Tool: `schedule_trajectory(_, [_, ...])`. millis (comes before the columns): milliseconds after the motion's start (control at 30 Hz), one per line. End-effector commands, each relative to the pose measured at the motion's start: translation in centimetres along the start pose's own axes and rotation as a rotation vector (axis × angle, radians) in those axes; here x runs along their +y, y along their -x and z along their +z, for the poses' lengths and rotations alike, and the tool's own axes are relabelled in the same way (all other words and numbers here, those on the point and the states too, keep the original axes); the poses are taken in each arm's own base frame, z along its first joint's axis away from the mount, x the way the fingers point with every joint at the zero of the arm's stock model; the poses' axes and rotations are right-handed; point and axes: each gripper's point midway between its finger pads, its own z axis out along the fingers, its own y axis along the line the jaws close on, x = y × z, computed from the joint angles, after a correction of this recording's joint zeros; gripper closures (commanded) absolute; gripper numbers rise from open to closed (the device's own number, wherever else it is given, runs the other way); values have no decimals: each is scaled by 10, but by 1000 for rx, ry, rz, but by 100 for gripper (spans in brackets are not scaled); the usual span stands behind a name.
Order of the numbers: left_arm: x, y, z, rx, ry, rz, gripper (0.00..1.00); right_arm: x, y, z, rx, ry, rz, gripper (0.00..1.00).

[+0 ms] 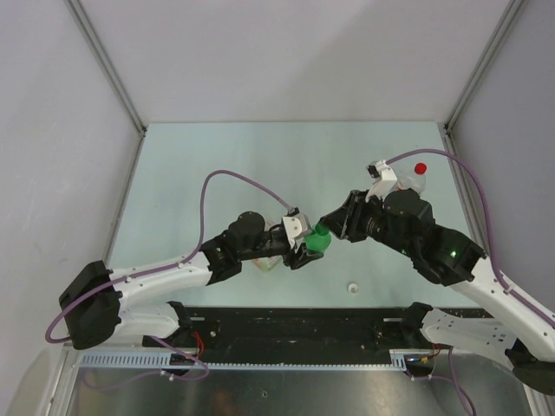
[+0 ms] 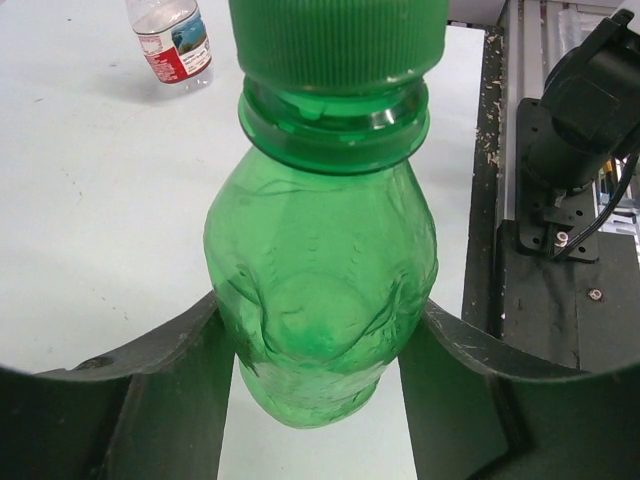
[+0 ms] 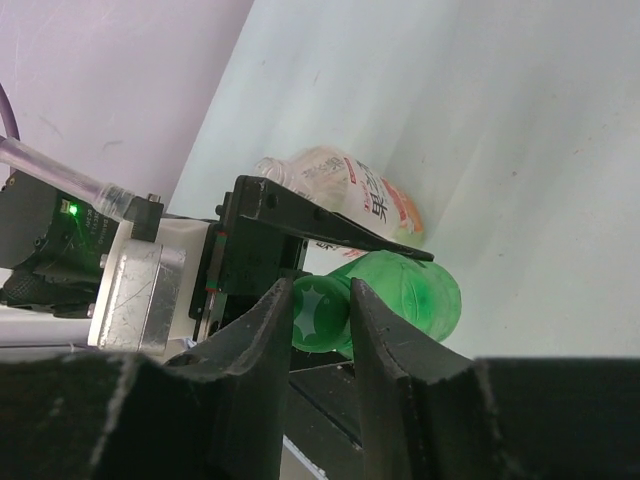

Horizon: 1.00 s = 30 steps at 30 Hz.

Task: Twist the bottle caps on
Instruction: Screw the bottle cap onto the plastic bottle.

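Observation:
My left gripper [image 1: 303, 245] is shut on the green bottle [image 1: 318, 242] and holds it roughly upright above the table. In the left wrist view my fingers [image 2: 170, 380] squeeze the bottle's body [image 2: 320, 300], and the green cap [image 2: 335, 40] sits on its neck. My right gripper [image 3: 320, 296] is part open around that green cap [image 3: 318, 312], one finger on each side. The red cap [image 1: 421, 168] sits on the small clear red-labelled bottle [image 1: 411, 183] at the right rear. The white cap [image 1: 353, 287] lies loose on the table near the front.
The wider clear orange-labelled bottle [image 3: 350, 190] lies on its side under my left gripper, also in the top view [image 1: 269, 263]. The red-labelled bottle shows at upper left in the left wrist view [image 2: 172, 42]. The black base rail [image 1: 295, 322] runs along the near edge.

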Motion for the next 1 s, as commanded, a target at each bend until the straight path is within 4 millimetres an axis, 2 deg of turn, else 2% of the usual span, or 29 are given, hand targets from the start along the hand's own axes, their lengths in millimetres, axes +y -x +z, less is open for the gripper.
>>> schedule_trajectory(0, [6, 46, 2, -118, 19, 48, 100, 8, -2, -4, 38, 24, -2, 69])
schedule_trajectory(100, [5, 50, 2, -124, 4, 41, 100, 11, -6, -2, 56, 44, -32, 71])
schedule_trajectory(167, [5, 50, 1, -121, -8, 29, 100, 16, -12, -2, 89, 78, -56, 73])
schedule_trajectory(333, [3, 54, -3, -118, -31, 2, 100, 16, -30, 0, 165, 96, -120, 74])
schedule_trajectory(433, [0, 59, -8, -123, -61, -12, 100, 14, -43, -1, 218, 105, -184, 74])
schedule_trajectory(533, [-5, 62, -12, -123, -97, -3, 100, 12, -48, 0, 236, 105, -230, 69])
schedule_trajectory(700, [-17, 56, -13, -111, -168, 24, 100, 20, -24, -4, 118, 118, -220, 66])
schedule_trajectory(867, [-27, 46, -15, -98, -232, 47, 100, 24, 7, -15, -27, 110, -195, 61])
schedule_trajectory(967, [-31, 42, -16, -93, -253, 58, 100, 27, 17, -23, -77, 121, -185, 56])
